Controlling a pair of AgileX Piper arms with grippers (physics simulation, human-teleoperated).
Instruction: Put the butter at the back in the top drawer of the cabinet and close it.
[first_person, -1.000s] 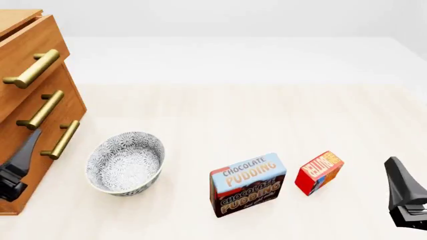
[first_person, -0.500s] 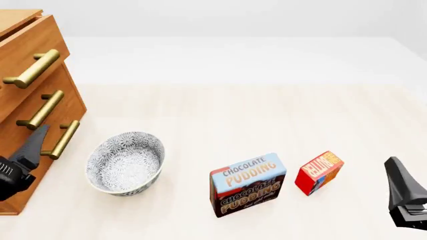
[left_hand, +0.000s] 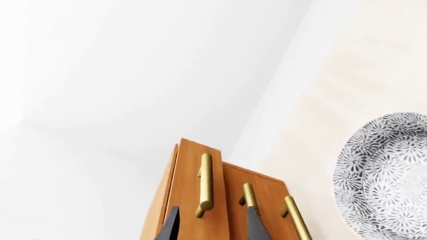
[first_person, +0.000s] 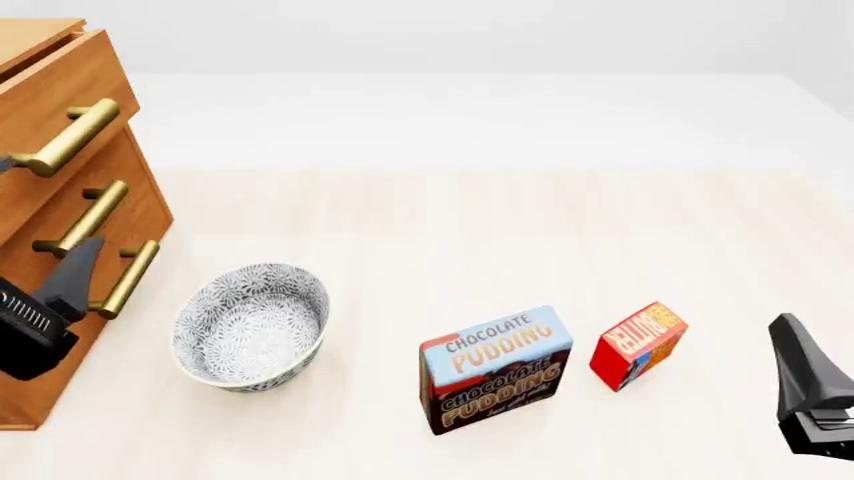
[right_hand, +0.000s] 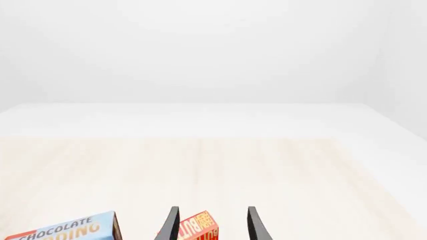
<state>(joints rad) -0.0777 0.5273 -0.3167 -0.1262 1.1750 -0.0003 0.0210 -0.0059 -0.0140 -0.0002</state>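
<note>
The butter (first_person: 638, 345) is lying on the pale wood-grain bench (first_person: 507, 220) just beside the chocolate pudding box (first_person: 494, 368), far from the cabinet (first_person: 54, 180), so nothing is stowed yet. The top drawer (first_person: 60, 105) is looking barely ajar, its handle untouched. The left end effector (left_hand: 210, 225) is facing the cabinet with fingers spread and empty; the right end effector (right_hand: 210, 225), likewise released, is waiting near the butter against blank white surroundings.

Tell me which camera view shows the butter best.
The front view: the whole butter shows, standing on the table right of the chocolate pudding box, its lettering visible. The right wrist view catches only its top corner at the frame edge, by the right tool. The left wrist view shows none of it.
</note>
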